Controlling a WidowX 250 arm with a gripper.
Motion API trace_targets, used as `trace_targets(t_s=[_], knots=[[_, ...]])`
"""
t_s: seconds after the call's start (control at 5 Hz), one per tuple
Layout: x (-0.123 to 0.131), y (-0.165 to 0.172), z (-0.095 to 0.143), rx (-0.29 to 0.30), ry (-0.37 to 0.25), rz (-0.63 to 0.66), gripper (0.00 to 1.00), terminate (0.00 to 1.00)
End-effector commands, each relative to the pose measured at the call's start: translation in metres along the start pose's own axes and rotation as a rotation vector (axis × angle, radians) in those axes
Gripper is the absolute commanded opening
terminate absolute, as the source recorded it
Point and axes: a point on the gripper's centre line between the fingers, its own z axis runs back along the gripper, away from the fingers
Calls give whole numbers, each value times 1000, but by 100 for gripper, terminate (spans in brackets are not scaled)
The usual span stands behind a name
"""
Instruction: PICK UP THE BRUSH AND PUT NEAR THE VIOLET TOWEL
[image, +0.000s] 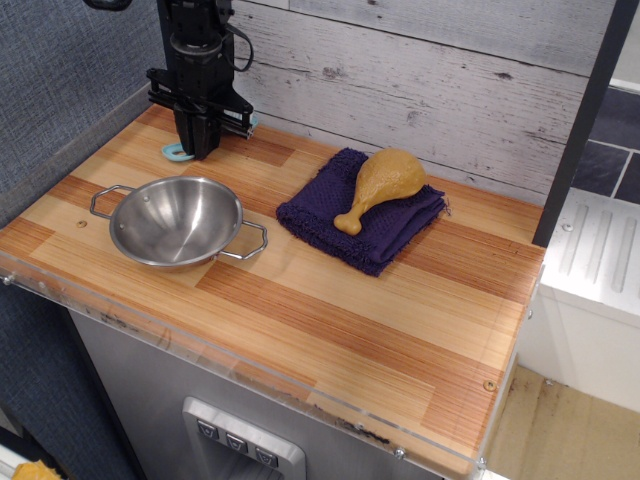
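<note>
The light-blue brush lies at the back left of the wooden counter. Its round handle end (176, 152) shows left of my fingers and a bit of it shows at the right near the wall (249, 122). My black gripper (198, 148) stands straight down over the brush's middle, with the fingers drawn together on it and the brush resting on the counter. The violet towel (400, 228) lies folded at the counter's middle back, well to the right of the gripper.
A tan toy chicken drumstick (381, 185) lies on the towel. A steel bowl (176, 221) with two handles stands just in front of the gripper. A grey plank wall (420, 80) runs behind. The counter's front edge (250, 385) has a clear plastic lip.
</note>
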Motion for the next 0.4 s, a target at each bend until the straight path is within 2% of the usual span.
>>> trace_targets(t_s=[0.0,0.2], knots=[[-24,-2,79,-73,-173,-6,0,0],[-34,-1,93,-72,-203,10,0,0]])
